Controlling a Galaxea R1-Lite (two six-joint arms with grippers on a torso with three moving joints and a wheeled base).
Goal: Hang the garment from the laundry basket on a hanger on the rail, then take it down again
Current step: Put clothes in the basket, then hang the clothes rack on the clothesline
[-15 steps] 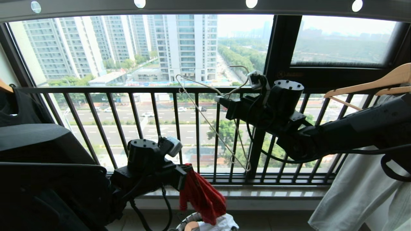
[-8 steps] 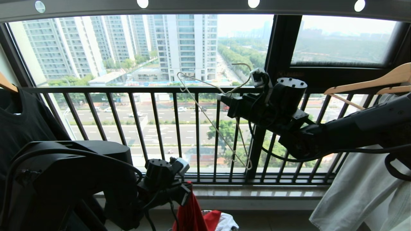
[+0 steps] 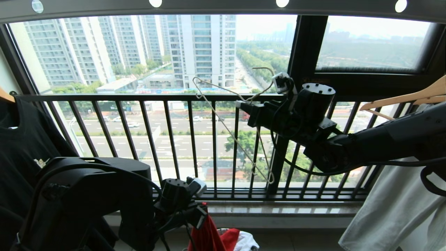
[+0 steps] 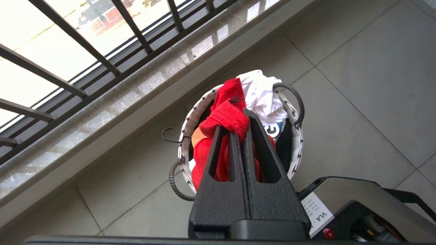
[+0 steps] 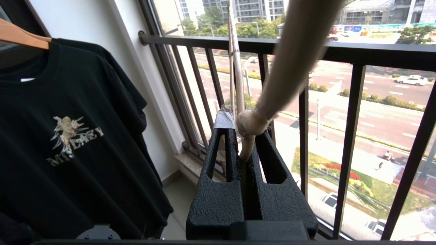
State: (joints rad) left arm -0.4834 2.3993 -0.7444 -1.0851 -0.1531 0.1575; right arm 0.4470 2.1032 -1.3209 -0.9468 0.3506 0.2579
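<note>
The red garment (image 3: pixel 208 237) hangs bunched from my left gripper (image 3: pixel 202 217), which is shut on a fold of it low in the head view. In the left wrist view the garment (image 4: pixel 223 117) trails down into the round white-rimmed laundry basket (image 4: pixel 295 136) right below my left gripper (image 4: pixel 236 120). My right gripper (image 3: pixel 241 104) is shut on the neck of the thin white wire hanger (image 3: pixel 228 130) and holds it up in front of the window bars. The hanger neck (image 5: pixel 250 124) sits between the jaws of the right gripper (image 5: pixel 243 131). The grey rail (image 3: pixel 216 7) with round holes runs overhead.
A black printed T-shirt (image 3: pixel 21 139) on a wooden hanger hangs at the left. At the right are wooden hangers (image 3: pixel 411 96) and a pale garment (image 3: pixel 390 209). The black window railing (image 3: pixel 174 98) stands ahead. A white cloth (image 4: pixel 262 95) lies in the basket, and my base (image 4: pixel 357 211) stands beside it.
My left arm has sunk with the red garment, which now hangs lower, over the basket. The right arm and the hanger have hardly moved.
</note>
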